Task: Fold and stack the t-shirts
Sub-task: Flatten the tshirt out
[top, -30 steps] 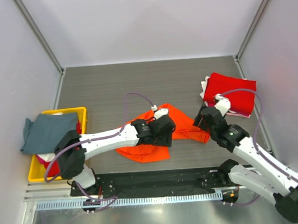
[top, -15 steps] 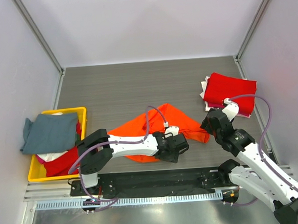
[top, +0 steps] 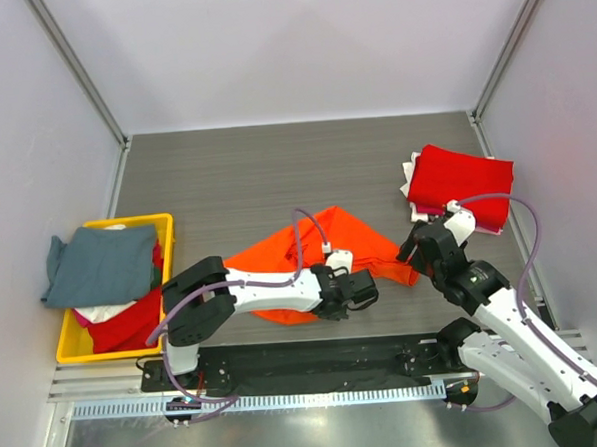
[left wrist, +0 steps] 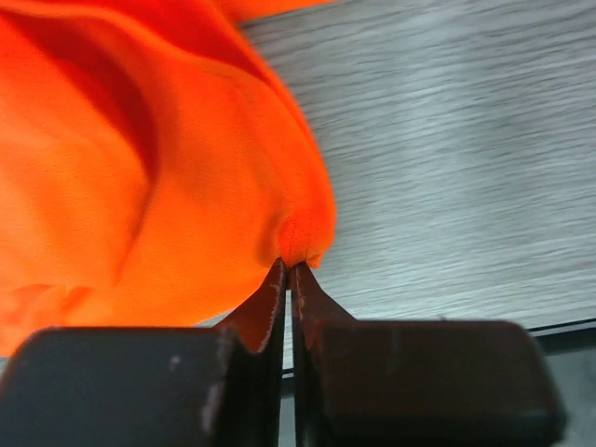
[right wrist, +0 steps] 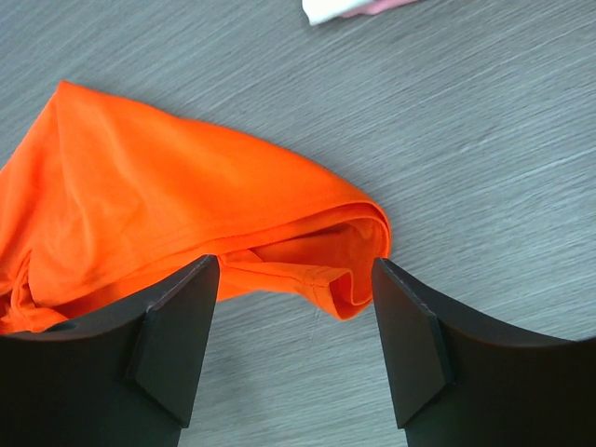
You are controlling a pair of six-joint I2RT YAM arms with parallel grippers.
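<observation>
Orange tee (top: 310, 258) lies crumpled and unfolded on the table (top: 276, 170), mid-width, near the front edge. L gripper (left wrist: 287, 272) has its fingers pressed together on a small nip of the tee's hem at its front-right side. Only a thin bit of cloth sits betw. the tips, so the grip looks shallow. R gripper (right wrist: 294, 272) hovers w/ fingers spread wide over the tee's right corner, touching nothing. That corner is doubled over, w/ the hem showing underneath.

Step in hand, as I judge it: get two corners & spread the tee flat before folding. To do it well:
- R comes down so the hem layer goes betw. the fingers. Pinching the rounded fold alone would lift a bunch, not an edge.
- Close fully before lifting.
- L shouldn't tug hard; w/ so little cloth nipped it may slip.
- Lift both together, pull apart evenly, lay out toward the bare mid-table.

Around:
- Red tee (top: 462, 185) sits folded on white/pink tees (top: 410, 183) by the right edge, far half; prob. the stack to add to. R arm is just beside it, so mind not to drag it.
- Bin (top: 167, 230) at the left edge, front half, holds a grey tee (top: 100, 264) draped over its rim & a 2nd red tee (top: 119, 328). It's well apart, no bother.
- L arm's cable (top: 298, 229) loops over the orange tee & could snag cloth on the lift.
</observation>
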